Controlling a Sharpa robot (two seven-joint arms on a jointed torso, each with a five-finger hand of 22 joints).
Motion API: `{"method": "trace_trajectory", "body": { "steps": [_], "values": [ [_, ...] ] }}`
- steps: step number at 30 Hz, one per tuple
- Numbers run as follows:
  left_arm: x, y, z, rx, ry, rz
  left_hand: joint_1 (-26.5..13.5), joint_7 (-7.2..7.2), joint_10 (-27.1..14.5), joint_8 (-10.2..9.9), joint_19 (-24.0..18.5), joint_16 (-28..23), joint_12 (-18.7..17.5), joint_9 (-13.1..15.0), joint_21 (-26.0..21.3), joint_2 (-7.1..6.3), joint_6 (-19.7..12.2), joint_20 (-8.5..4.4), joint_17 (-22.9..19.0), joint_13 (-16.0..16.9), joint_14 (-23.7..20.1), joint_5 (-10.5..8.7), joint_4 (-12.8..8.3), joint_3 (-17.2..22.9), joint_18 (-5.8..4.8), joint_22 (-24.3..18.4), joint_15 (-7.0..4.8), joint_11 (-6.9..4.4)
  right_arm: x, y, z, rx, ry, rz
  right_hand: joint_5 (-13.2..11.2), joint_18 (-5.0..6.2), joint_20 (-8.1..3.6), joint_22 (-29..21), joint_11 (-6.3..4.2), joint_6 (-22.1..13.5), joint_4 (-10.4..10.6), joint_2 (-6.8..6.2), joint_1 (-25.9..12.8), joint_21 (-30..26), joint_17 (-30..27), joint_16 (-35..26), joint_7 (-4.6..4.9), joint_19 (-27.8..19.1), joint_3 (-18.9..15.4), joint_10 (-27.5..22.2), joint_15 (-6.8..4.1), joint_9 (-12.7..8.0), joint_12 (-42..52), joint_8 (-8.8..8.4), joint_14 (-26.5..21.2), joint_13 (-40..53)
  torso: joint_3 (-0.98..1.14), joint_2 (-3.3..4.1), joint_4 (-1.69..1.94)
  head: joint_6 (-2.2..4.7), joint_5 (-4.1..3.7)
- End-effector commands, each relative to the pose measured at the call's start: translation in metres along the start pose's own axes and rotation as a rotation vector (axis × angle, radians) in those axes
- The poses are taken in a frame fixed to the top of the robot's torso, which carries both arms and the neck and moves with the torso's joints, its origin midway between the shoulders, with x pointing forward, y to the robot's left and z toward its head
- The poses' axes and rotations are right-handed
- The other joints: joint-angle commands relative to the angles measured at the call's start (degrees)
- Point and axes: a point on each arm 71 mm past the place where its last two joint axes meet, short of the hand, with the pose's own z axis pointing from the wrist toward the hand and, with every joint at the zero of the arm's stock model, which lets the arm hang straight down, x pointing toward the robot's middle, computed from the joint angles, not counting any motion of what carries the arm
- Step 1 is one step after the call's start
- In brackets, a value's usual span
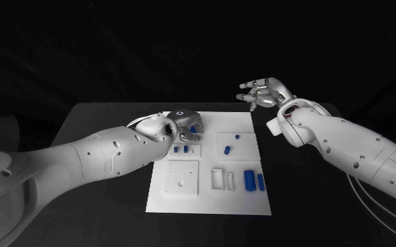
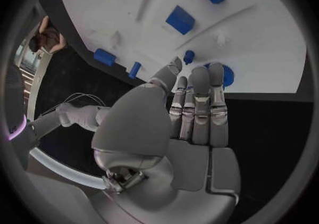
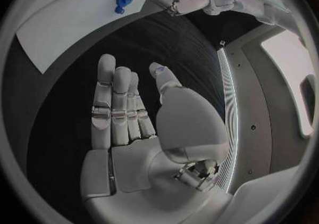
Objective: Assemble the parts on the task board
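The counter (image 1: 99,121) carries the white board (image 1: 210,198) at its middle, blue parts (image 1: 250,179) scattered across it. The left hand (image 1: 177,124) is down at the board's far edge, fingers (image 2: 199,101) bent, holding nothing. The right hand (image 1: 262,94) hangs beyond the board's far right corner, fingers (image 3: 114,101) extended, empty.

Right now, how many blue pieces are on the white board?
8 visible: two beside the left hand, two small ones just nearer, two mid-board, two long ones near the right edge. The hand may hide more.
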Motion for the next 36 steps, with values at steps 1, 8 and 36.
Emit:
{"method": "trace_trajectory", "body": {
  "steps": [1, 8, 36],
  "values": [
    [0.004, 0.000, 0.001, -0.004, 0.033, 0.024, 0.4, 0.13, 0.2, -0.2, 0.2, 0.5, -0.3, -0.1, 1.0, 0.21, -0.2, -0.35, -0.2, -0.1, 0.3, 0.31, -0.2, 1.2, 0.84, 1.4, -0.17, -0.32, 0.000, 0.002, 0.000, -0.012, 0.002, 0.002, 0.2, 0.79, 0.33, 0.0, -0.04, 0.4, 0.2, -0.25, -0.2, -0.1, -0.1, -0.2, 0.09, -0.2, 0.2, -0.2, -0.03, 0.0, -0.2, -0.15, -0.3, 0.0, -0.03, -0.01, 0.02, -0.15, -0.10],
    [0.008, 0.004, 0.002, -0.017, 0.041, 0.029, 0.0, 0.11, 2.1, -0.2, -0.5, 1.9, -0.3, -0.1, 4.4, 0.13, -0.3, -0.67, -0.3, -0.1, 0.9, 0.33, -0.6, 3.8, 0.89, 1.3, -0.46, -0.79, 0.001, 0.003, 0.000, -0.015, 0.004, 0.003, 0.3, 0.78, 0.31, -0.3, -0.05, 0.6, 0.3, -0.28, -0.2, 0.0, -0.1, -0.2, 0.08, -0.1, 0.3, -0.2, -0.05, 0.0, -0.2, -0.14, -0.2, -0.3, -0.04, -0.01, 0.03, -0.24, -0.25],
    [0.017, 0.007, 0.004, -0.022, 0.046, 0.018, -0.4, -0.01, 3.2, -0.2, -1.0, 2.6, -0.3, -0.1, 7.2, 0.14, -1.2, -0.84, -0.6, -0.1, 1.7, -0.05, 0.1, 4.5, 0.98, 1.1, -0.68, -1.14, 0.002, 0.004, 0.000, -0.018, 0.005, 0.005, 0.3, 0.78, 0.31, -0.3, -0.05, 0.6, 0.3, -0.28, -0.2, 0.0, -0.1, -0.2, 0.08, -0.1, 0.3, -0.2, -0.05, 0.0, -0.2, -0.14, -0.2, -0.3, -0.03, -0.12, 0.05, -0.63, -0.60]
  ]
}}
